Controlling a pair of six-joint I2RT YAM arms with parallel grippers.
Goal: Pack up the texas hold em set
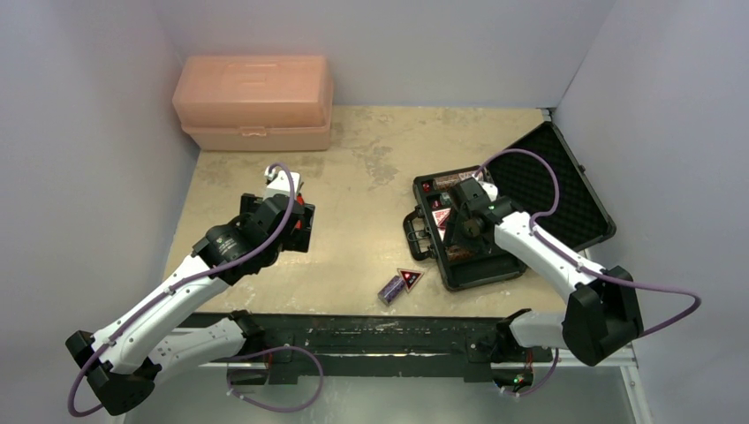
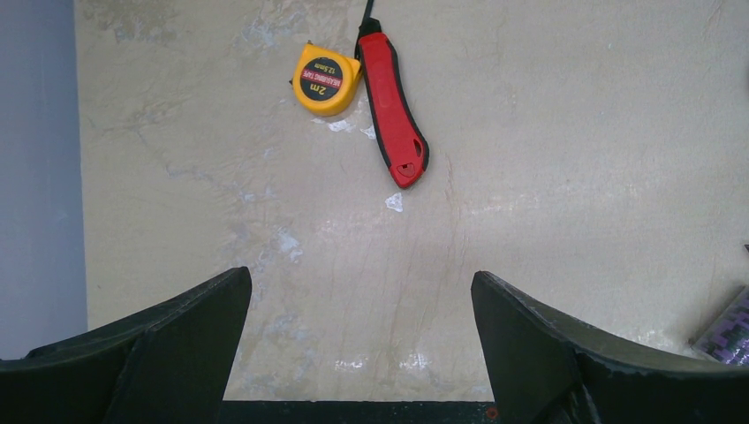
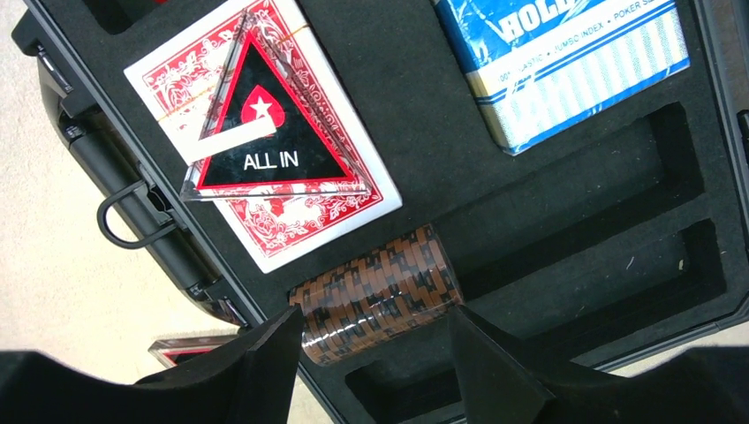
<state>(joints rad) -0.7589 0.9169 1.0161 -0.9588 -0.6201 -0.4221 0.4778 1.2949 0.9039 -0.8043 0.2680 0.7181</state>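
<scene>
Right gripper (image 3: 371,352) releases the chips (image 3: 380,287) in the case (image 3: 565,203) slot (red deck (image 3: 300,216) just beyond); left gripper (image 2: 362,344) hangs released above the desk (image 2: 548,132).

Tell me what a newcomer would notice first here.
The open black case on the right, where an ALL IN token lies on the red card deck and the right claw flanks a brown chip stack. Then the big peach box in the far left corner, and a red knife beside a yellow tape measure.
</scene>
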